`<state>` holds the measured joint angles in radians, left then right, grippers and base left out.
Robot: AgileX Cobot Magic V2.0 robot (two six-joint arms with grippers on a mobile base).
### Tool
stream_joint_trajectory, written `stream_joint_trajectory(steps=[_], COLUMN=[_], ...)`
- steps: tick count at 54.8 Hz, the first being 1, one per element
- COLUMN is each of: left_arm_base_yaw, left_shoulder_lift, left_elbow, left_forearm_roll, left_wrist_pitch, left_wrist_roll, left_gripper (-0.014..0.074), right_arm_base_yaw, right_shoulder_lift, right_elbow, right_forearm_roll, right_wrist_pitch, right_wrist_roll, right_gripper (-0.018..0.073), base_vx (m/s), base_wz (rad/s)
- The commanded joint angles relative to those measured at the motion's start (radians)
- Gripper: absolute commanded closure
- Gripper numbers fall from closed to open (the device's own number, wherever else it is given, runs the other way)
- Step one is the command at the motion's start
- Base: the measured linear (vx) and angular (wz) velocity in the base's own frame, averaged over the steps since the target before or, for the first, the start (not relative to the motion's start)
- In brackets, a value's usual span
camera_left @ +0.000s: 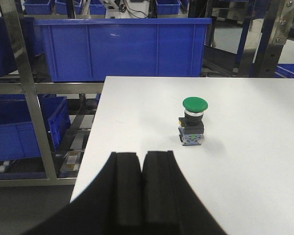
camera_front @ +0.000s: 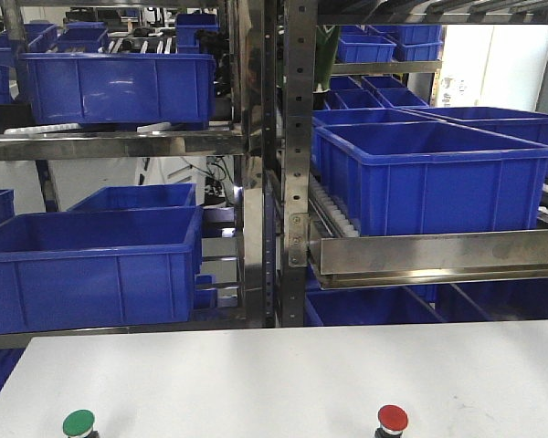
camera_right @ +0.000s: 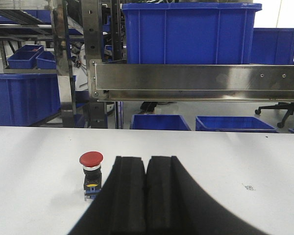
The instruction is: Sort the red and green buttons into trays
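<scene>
My left tool (camera_left: 142,164) and right tool (camera_right: 146,169) are sitting closed, empty; I'm not risking toppling the (probably top-heavy) green button (camera_left: 193,122).

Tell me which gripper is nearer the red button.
Right. The red button stands just left of the right gripper. The left gripper is by the green button, with the red one out of its view.
</scene>
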<state>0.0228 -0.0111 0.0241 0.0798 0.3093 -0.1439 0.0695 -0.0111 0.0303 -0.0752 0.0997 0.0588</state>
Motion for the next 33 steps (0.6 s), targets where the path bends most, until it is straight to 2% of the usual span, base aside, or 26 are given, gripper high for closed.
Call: stream_joint_trajectory(steps=[1, 8, 21, 33], left_arm_base_yaw=[-0.004, -0.004, -0.004, -0.004], left_shoulder_lift=[-0.004, -0.004, -0.004, -0.004], left_elbow=[-0.029, -0.029, -0.029, -0.031], left_forearm_roll=[-0.006, 0.025, 0.027, 0.036], left_wrist_pitch=[-0.079, -0.093, -0.264, -0.283], left_wrist_roll=[-0.005, 0.009, 0.009, 0.020], left_gripper=[0.0602, 0.0602, 0.0602, 0.0602], right_arm_base_yaw=[-0.002, -0.002, -0.002, -0.002], right_shoulder_lift=[-0.005, -0.005, -0.005, -0.005], right_elbow=[0.007, 0.007, 0.007, 0.007], right_forearm_roll=[-0.006, -0.006, -0.006, -0.006], right_wrist_pitch=[-0.094, -0.094, -0.100, -0.180], right_wrist_roll=[-0.007, -0.007, -0.008, -0.009], right_gripper=[0.0567, 0.0567, 0.0567, 0.0567], base_vx=[0.00, 0.00, 0.00, 0.00], base_wz=[0.00, 0.00, 0.00, 0.00])
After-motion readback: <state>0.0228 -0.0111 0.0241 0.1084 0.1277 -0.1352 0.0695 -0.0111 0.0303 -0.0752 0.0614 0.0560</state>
